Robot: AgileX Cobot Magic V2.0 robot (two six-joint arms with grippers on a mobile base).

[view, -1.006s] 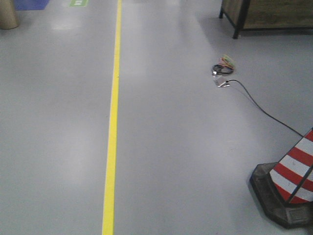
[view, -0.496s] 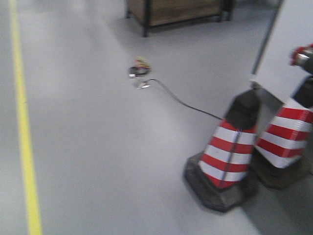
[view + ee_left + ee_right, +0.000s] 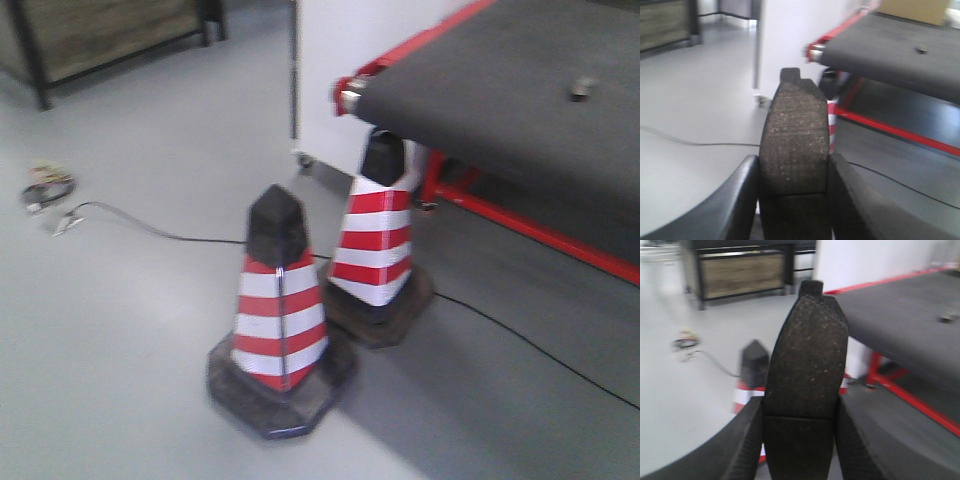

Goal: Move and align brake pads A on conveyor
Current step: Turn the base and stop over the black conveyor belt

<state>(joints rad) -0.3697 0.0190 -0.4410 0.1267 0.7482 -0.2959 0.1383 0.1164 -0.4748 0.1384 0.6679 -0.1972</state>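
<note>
My left gripper (image 3: 794, 200) is shut on a dark grey brake pad (image 3: 795, 140) that stands upright between its fingers, its groove at finger height. My right gripper (image 3: 799, 440) is shut on a second brake pad (image 3: 807, 360), held the same way. The conveyor (image 3: 520, 90) is a charcoal-black belt with red edge strips at the upper right of the front view; it also shows in the left wrist view (image 3: 890, 55) and the right wrist view (image 3: 900, 325). A small dark object (image 3: 582, 88) lies on the belt, too blurred to identify. Neither gripper shows in the front view.
Two red-and-white traffic cones (image 3: 281, 310) (image 3: 380, 240) stand on the grey floor in front of the conveyor's end. A black cable (image 3: 150, 228) runs across the floor to a coil (image 3: 48, 187). A white panel (image 3: 350, 60) and a wooden cabinet (image 3: 90, 35) stand behind.
The front view has swung right: the yellow floor line is gone, the cones have moved to the centre and the conveyor has come into view at the upper right.
</note>
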